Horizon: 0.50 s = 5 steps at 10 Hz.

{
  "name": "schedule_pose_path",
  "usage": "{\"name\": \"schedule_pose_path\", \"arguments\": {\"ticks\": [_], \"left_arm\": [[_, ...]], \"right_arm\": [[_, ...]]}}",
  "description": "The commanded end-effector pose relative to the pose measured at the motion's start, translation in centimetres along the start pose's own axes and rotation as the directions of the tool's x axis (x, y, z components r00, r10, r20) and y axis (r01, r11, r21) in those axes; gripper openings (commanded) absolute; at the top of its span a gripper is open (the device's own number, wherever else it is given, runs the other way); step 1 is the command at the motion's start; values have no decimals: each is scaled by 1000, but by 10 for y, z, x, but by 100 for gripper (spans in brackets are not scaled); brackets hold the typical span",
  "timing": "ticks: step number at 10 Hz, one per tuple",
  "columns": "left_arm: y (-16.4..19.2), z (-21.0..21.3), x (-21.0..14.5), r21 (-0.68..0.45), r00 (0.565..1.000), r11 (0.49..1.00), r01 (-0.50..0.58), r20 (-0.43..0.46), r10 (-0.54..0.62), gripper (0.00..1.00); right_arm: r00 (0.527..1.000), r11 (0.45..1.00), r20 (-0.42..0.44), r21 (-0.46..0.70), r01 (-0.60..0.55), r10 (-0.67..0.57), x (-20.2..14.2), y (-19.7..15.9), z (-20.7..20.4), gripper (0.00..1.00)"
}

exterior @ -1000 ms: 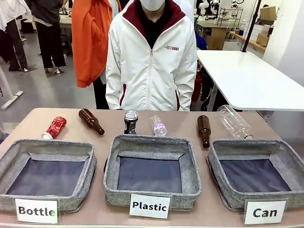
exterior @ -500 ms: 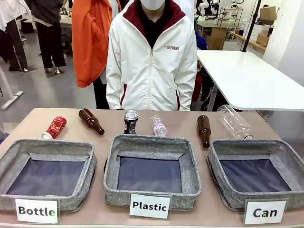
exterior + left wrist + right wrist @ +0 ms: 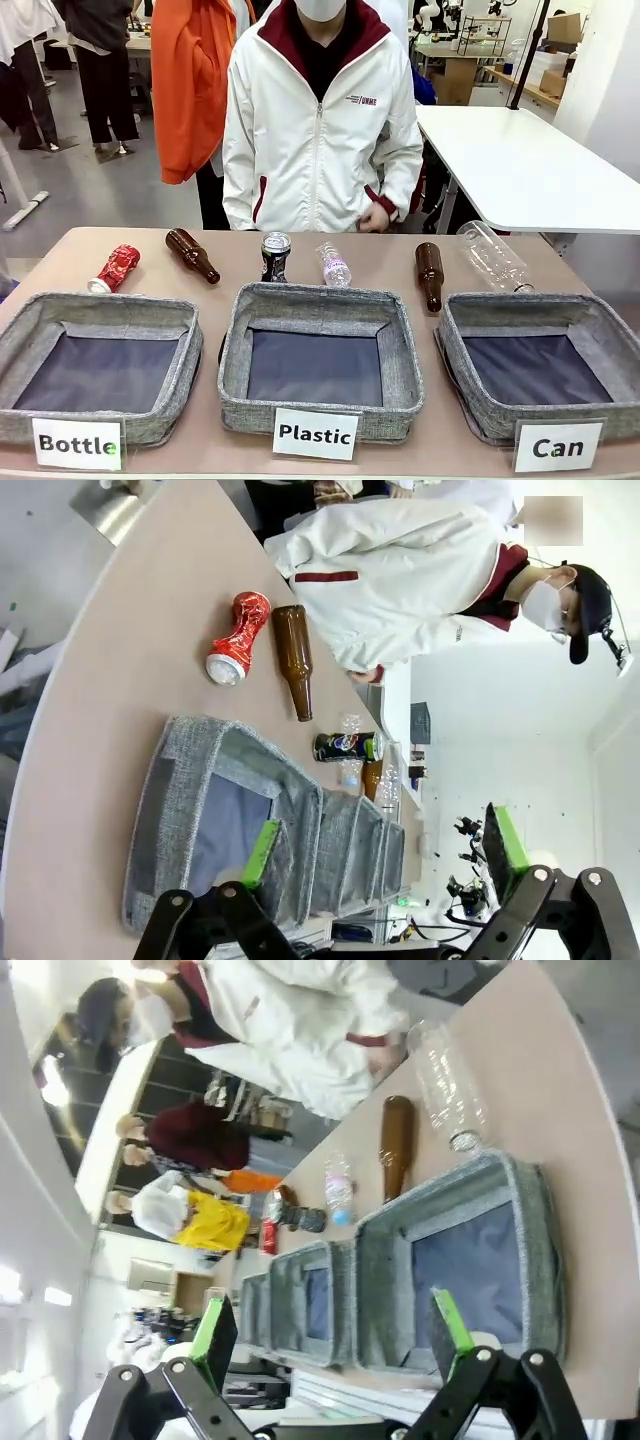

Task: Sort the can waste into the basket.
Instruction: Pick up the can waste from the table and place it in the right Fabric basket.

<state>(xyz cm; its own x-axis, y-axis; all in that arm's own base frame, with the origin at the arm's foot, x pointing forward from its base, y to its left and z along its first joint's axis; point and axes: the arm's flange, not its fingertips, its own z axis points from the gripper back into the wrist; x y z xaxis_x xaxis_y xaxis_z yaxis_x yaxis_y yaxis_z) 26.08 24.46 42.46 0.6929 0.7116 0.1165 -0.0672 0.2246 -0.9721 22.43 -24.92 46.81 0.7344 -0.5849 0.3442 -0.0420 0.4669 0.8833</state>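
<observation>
Nothing is sorted yet: the red can (image 3: pixel 116 268) lies and the black can (image 3: pixel 275 256) stands on the tabletop (image 3: pixel 380 264) behind the other baskets (image 3: pixel 232 352), the Can basket (image 3: pixel 602 318) (far right) sits empty, and the left fingers (image 3: pixel 262 852) and right fingers (image 3: pixel 450 1322) are spread, holding nothing.

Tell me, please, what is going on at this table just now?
Sorting has not begun. The black can with the silver top stands behind the grey basket marked "Plastic", and the crushed red can lies at the far left. Neither is in the grey woven basket marked "Can". The left gripper and the right gripper hang open, holding nothing. A person in a white jacket stands at the far side, one hand near the table edge.
</observation>
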Motion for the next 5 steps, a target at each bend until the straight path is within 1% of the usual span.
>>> {"name": "schedule_pose_path", "arguments": {"ticks": [1, 2, 3, 4, 5], "left_arm": [[2, 1, 1, 4, 1000, 1000, 26, -9, -26, 100], [2, 1, 1, 4, 1000, 1000, 26, -9, -26, 100], [2, 1, 1, 4, 1000, 1000, 26, -9, -26, 100], [2, 1, 1, 4, 1000, 1000, 26, -9, -26, 100], [2, 1, 1, 4, 1000, 1000, 26, -9, -26, 100]], "right_arm": [[968, 966, -38, -69, -250, 248, -6, 41, -55, 100], [919, 924, -142, -56, -377, 367, -6, 65, -99, 100], [870, 889, -230, -38, -456, 436, -10, 85, -145, 100], [796, 847, -351, -14, -531, 493, -18, 104, -197, 100], [737, 813, -444, -34, -581, 509, -30, 118, -249, 100]]}}
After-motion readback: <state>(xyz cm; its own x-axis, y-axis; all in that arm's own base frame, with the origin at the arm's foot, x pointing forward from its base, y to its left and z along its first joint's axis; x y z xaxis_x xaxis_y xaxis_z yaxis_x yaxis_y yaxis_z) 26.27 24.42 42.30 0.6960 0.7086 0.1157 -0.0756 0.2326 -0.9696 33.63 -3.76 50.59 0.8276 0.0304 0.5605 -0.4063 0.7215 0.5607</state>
